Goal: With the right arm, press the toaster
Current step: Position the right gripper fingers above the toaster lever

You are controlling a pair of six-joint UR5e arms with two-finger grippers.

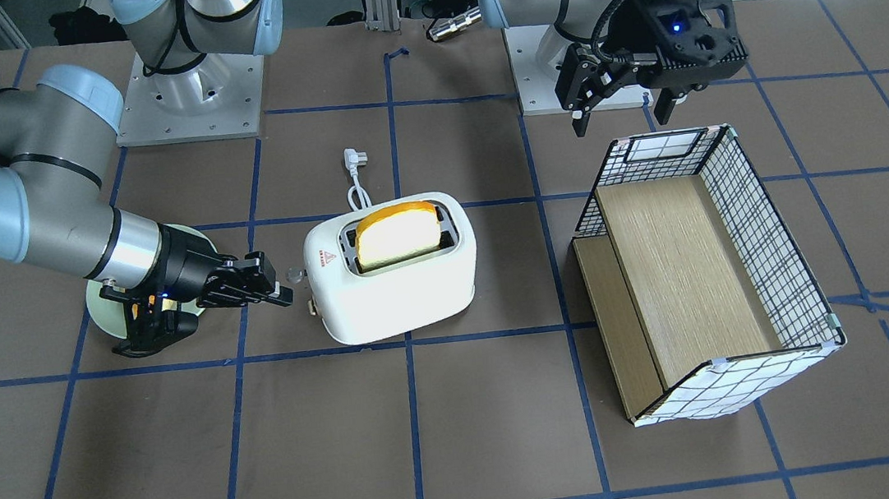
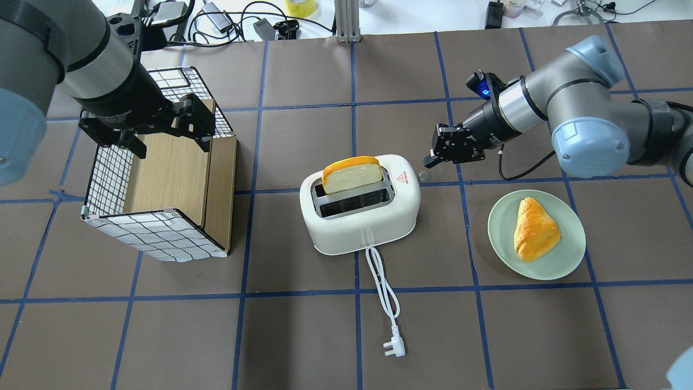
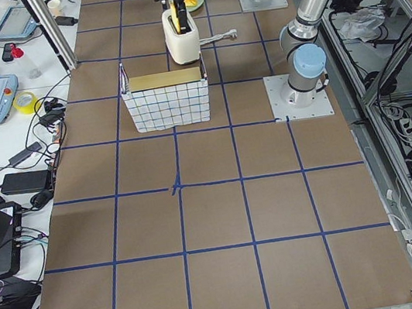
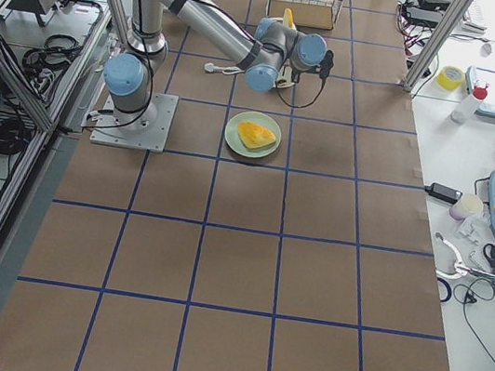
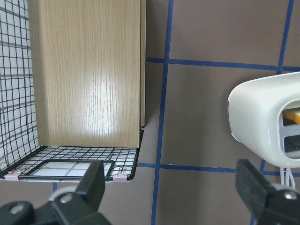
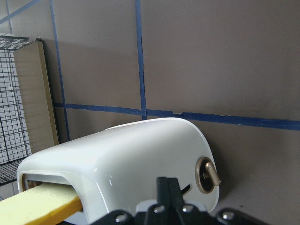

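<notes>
Toaster (image 2: 360,219) upright on the brown gridded table (image 2: 162,325), slot facing up, with a bread slice (image 2: 352,174) standing well proud of the slot. White cord (image 2: 379,273) leaves the toaster's long side that faces the robot and ends in a plug (image 2: 394,346) lying well apart from the body. Right arm (image 2: 584,138) reaches in low toward the toaster's knob end. Right gripper (image 2: 429,161): fingers pressed together with nothing between them, tip aimed at that end face just beside the clear round knob (image 1: 295,273). In the right wrist view the joined fingertips sit in front of the end wall, below the knob and a little to one side of it. Contact with the toaster cannot be told; the front view hints at a thin gap. Green plate (image 2: 503,227) carrying a golden pastry (image 2: 536,233) lies off the toaster's knob end, apart from it, and in the front view it is partly hidden under the right wrist. Wire-grid basket (image 2: 157,235) with wooden panels sits off the toaster's opposite end, apart from it. Left gripper (image 2: 170,142) hangs above the basket, fingers spread wide and empty. Its wrist view looks down on a wooden panel, with the toaster's plain end at one edge.
</notes>
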